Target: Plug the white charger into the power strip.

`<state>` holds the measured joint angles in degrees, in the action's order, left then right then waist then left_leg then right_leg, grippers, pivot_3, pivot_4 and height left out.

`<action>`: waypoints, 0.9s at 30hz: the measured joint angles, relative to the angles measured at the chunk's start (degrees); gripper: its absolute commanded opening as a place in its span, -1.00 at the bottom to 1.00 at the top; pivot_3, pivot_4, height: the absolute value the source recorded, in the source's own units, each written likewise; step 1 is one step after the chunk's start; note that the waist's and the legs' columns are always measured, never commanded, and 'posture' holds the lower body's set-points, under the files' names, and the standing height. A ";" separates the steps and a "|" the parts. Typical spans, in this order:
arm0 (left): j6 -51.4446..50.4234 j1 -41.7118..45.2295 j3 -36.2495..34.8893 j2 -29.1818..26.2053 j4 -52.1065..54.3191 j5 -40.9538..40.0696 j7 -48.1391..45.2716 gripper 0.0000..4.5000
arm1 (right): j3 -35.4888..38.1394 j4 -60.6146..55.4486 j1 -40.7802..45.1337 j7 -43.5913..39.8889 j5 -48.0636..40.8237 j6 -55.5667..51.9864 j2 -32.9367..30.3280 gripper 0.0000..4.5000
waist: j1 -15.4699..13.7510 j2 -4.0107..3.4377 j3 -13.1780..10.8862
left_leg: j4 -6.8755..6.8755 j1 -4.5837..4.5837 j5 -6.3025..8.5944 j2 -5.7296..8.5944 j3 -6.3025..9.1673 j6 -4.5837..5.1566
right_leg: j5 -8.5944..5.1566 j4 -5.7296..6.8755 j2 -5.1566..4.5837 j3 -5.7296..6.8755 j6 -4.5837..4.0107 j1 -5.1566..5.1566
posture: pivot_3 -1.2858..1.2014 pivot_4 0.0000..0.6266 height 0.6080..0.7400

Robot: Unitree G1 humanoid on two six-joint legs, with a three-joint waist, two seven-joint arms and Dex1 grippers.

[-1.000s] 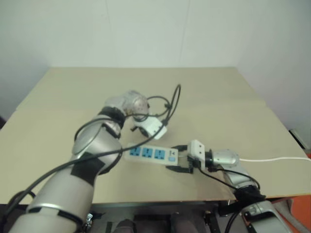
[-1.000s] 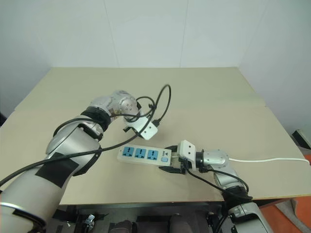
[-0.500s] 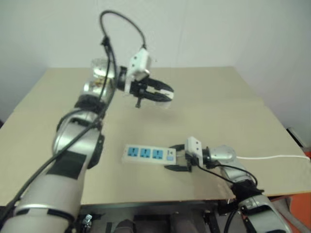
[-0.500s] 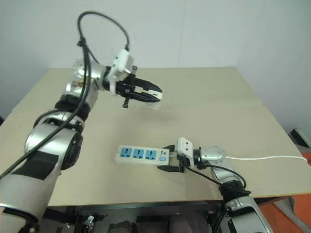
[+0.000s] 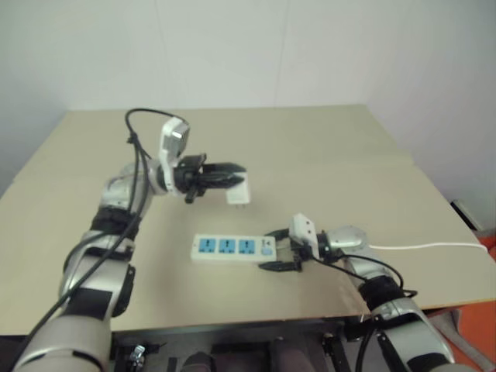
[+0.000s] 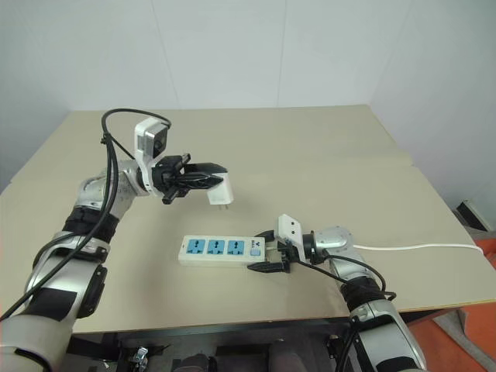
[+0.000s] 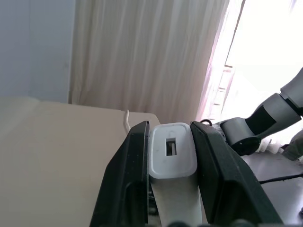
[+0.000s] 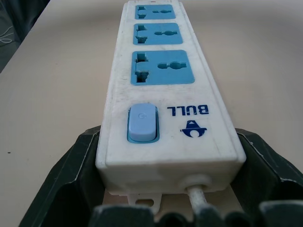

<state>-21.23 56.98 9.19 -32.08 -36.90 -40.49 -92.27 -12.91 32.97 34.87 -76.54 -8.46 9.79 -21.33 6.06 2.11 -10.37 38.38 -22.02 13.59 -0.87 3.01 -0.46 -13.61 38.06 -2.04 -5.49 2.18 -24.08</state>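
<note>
Holding the white charger [image 6: 220, 188] clamped in our left gripper [image 6: 208, 172] above the power strip [image 6: 221, 251]; right gripper [image 6: 273, 249] pinches its switch end. Risk: prongs misaligned with socket, strip skids.

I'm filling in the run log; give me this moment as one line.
left gripper: shut on white charger, above table | right gripper: clasps power strip switch end | sockets: unoccupied
</note>
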 measured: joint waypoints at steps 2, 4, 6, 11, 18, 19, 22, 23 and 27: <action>1.18 -2.52 0.31 -0.46 1.96 1.12 0.02 -0.53 | 0.04 0.58 0.11 0.12 0.11 0.36 0.36 0.52 | 0.06 -0.01 0.06 | -0.01 0.04 0.00 -0.01 0.00 0.00 | 0.00 0.01 0.00 0.00 -0.01 0.04 | 0.03 -0.52 1.00; 2.52 -4.97 1.42 -0.90 3.76 2.49 -0.01 -0.53 | 0.05 1.09 0.12 0.37 0.26 1.08 0.61 0.52 | 0.08 0.01 0.11 | -0.02 0.08 0.00 -0.02 0.00 0.00 | 0.01 0.02 0.00 0.00 -0.02 0.06 | 0.03 -0.52 1.00; 4.07 -6.61 2.64 -1.22 5.19 4.25 -0.02 -0.53 | 0.07 1.38 0.08 0.57 0.30 1.39 0.96 0.52 | 0.06 0.02 0.16 | -0.02 0.13 0.00 -0.02 0.00 0.00 | 0.02 0.02 0.01 0.00 -0.04 0.10 | 0.03 -0.52 1.00; 6.72 -8.64 3.71 -0.36 7.00 7.07 -0.02 -0.53 | 0.07 1.37 -0.39 1.39 0.40 1.87 1.61 0.52 | 0.29 0.06 0.32 | -0.06 0.19 0.00 -0.03 -0.01 0.00 | 0.01 -0.01 0.02 -0.02 -0.04 0.15 | 0.03 -0.52 1.00; 11.40 -10.68 3.23 3.05 6.10 11.42 0.04 -0.53 | 0.11 0.40 -1.16 2.10 0.41 1.88 1.87 0.52 | 0.61 0.05 0.36 | -0.09 0.21 0.00 -0.04 -0.01 0.00 | 0.01 -0.03 0.04 -0.03 -0.05 0.16 | 0.03 -0.52 1.00; 12.54 -11.07 3.00 3.82 5.71 11.85 0.27 -0.53 | 0.15 0.06 -1.44 2.16 0.40 1.88 1.80 0.52 | 0.61 0.06 0.37 | -0.09 0.19 0.00 -0.05 -0.01 0.00 | 0.01 -0.04 0.04 -0.03 -0.05 0.15 | 0.03 -0.52 1.00; 14.60 -12.08 2.37 5.75 4.01 13.44 0.65 -0.53 | 0.17 -0.47 -1.85 2.25 0.40 1.83 1.67 0.52 | 0.64 0.06 0.37 | -0.10 0.17 0.00 -0.04 0.00 0.00 | 0.01 -0.04 0.04 -0.02 -0.06 0.13 | 0.03 -0.52 1.00; 14.98 -12.19 2.20 6.04 3.50 13.44 0.48 -0.53 | 0.16 -0.87 -2.07 2.29 0.41 1.68 1.69 0.52 | 0.64 0.06 0.37 | -0.10 0.16 0.00 -0.04 0.00 0.00 | 0.01 -0.04 0.04 -0.02 -0.06 0.13 | 0.03 -0.52 1.00; 16.26 -12.35 1.62 6.51 2.37 14.00 0.20 -0.53 | 0.15 -2.19 -2.87 2.36 0.42 1.05 1.70 0.52 | 0.60 0.06 0.37 | -0.10 0.15 0.00 -0.03 0.00 0.00 | 0.00 -0.06 0.03 -0.02 -0.05 0.14 | 0.03 -0.52 1.00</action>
<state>-4.98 44.63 10.81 -25.57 -34.53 -26.49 -92.07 -12.76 30.79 32.00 -74.17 -8.04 10.84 -19.62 6.66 2.18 -10.00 38.29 -21.87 13.59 -0.90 3.01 -0.46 -13.60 38.00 -2.01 -5.52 2.13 -23.94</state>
